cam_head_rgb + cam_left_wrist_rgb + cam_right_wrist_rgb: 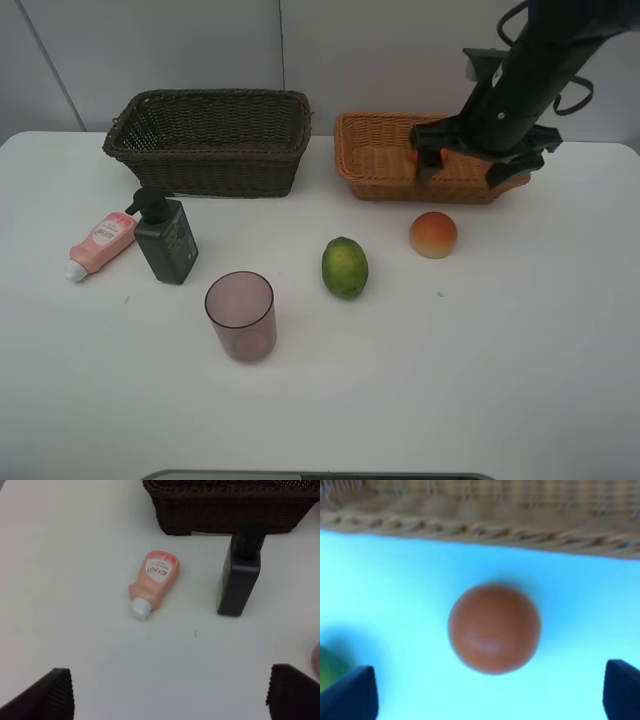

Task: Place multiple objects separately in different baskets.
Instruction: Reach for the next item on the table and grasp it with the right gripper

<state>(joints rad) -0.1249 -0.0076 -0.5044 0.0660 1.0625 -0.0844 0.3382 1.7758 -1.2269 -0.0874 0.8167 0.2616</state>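
Cup (240, 315) nr lime (345, 267); peach (433, 234) by tan basket (380, 178).

1. My right pincer (486, 696) stands spread wide and holds nothing; I see only its two dark fingertips (350, 695).
2. A round peach-like fruit (494, 628), blurred, sits on the counter (395, 590) between the tips and the light wicker basket (480, 527), clear of its wall.
3. A sliver of green lime (329, 666) shows beside one fingertip.

Text check | pink plastic tube (153, 587): white oval label (159, 570) with dark print, too blurred to read | dark green pump bottle (239, 580): faint side marking, unreadable as well
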